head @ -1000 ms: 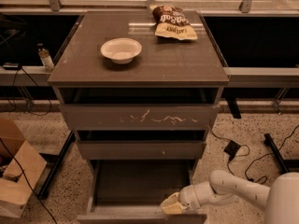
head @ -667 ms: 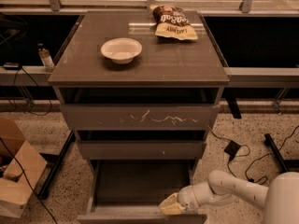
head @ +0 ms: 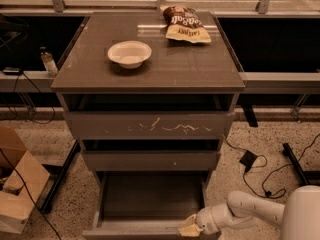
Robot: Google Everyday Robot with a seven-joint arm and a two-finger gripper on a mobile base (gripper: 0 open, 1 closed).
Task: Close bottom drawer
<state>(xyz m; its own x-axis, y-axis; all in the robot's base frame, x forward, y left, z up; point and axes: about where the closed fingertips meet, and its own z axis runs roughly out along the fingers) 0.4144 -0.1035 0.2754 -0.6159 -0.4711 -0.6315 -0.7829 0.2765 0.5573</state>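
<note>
The bottom drawer point(head: 150, 196) of the grey-brown cabinet is pulled far out, showing its flat dark base and thin side walls. Its plain front strip point(head: 130, 232) lies at the lower edge of the view. My gripper point(head: 189, 227) comes in from the lower right on a white arm and rests against the right part of that front strip. The drawer looks empty.
Above it sit a drawer with a tiny pale speck point(head: 150, 160) and a taller drawer with pale scratches point(head: 150, 126), both slightly out. A white bowl point(head: 129, 53) and a chip bag point(head: 184, 24) lie on top. A cardboard box point(head: 15, 184) stands left; cables point(head: 260, 176) lie right.
</note>
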